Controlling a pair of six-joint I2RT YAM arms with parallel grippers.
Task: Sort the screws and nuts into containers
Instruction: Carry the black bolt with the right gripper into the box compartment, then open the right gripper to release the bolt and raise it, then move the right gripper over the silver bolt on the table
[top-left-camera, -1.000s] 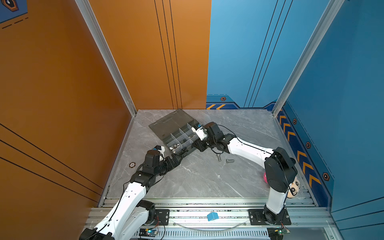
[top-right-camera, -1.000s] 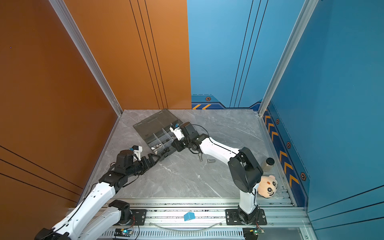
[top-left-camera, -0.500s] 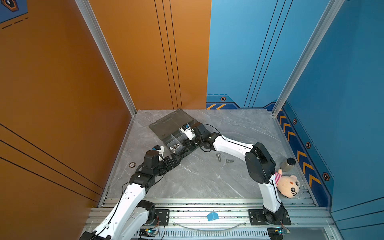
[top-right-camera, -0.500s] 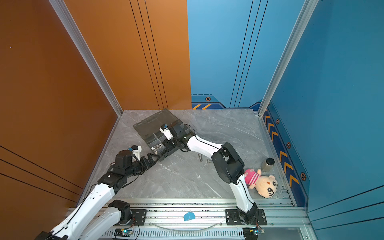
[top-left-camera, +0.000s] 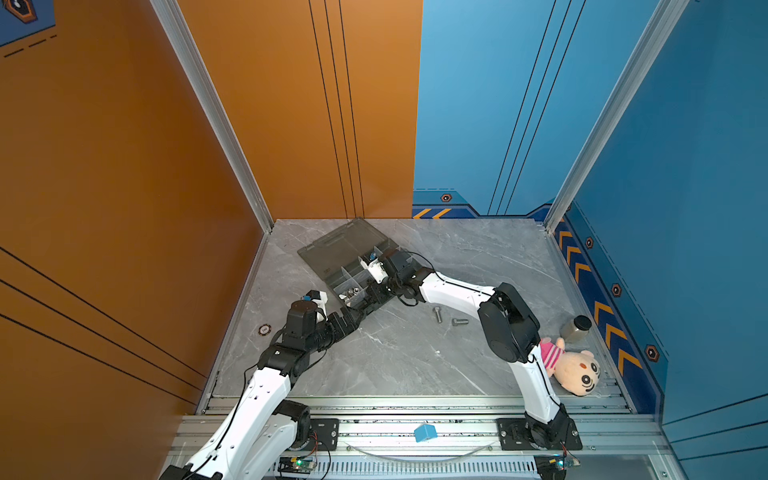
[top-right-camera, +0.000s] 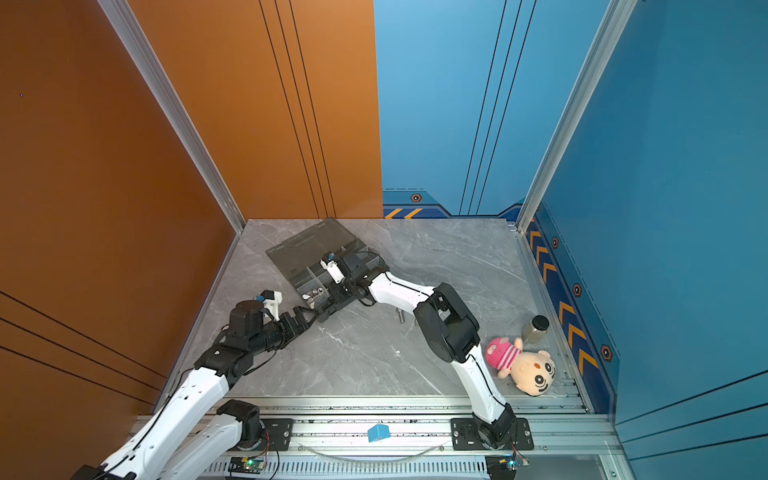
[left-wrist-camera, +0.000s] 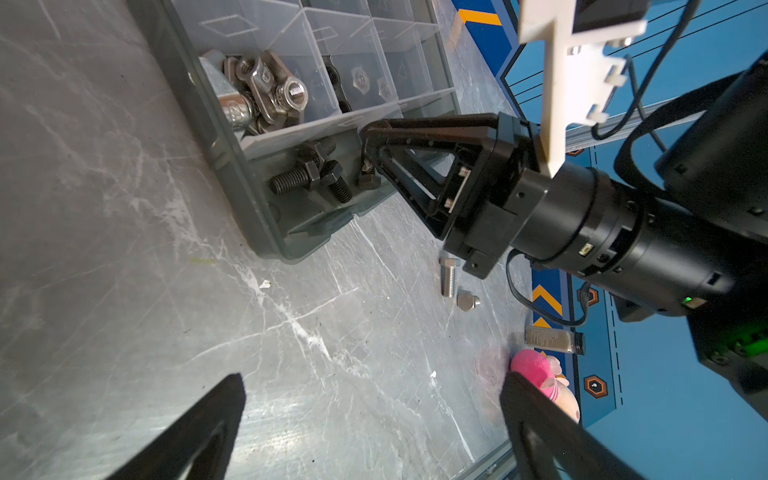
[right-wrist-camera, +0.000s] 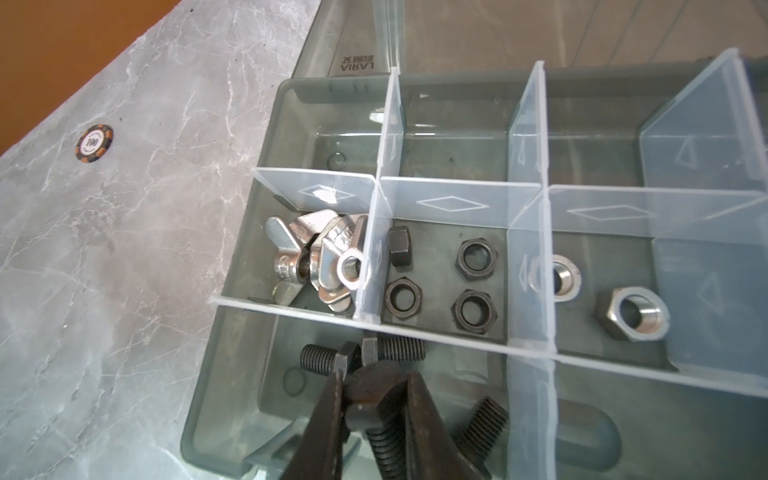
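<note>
Currently: right gripper clamped on a black bolt in the grey box; left gripper spread wide and empty.
Held bolt: head pinched between the fingers, thread pointing back toward the wrist, inside the corner compartment where other black bolts lie. Adjoining row of compartments: silver wing nuts, then black nuts, then silver nuts. Lid: open, flat behind the box. Left gripper: over bare table, near the box corner. Loose on the table, beside the right arm: one silver bolt and a second silver fastener just beside it.
</note>
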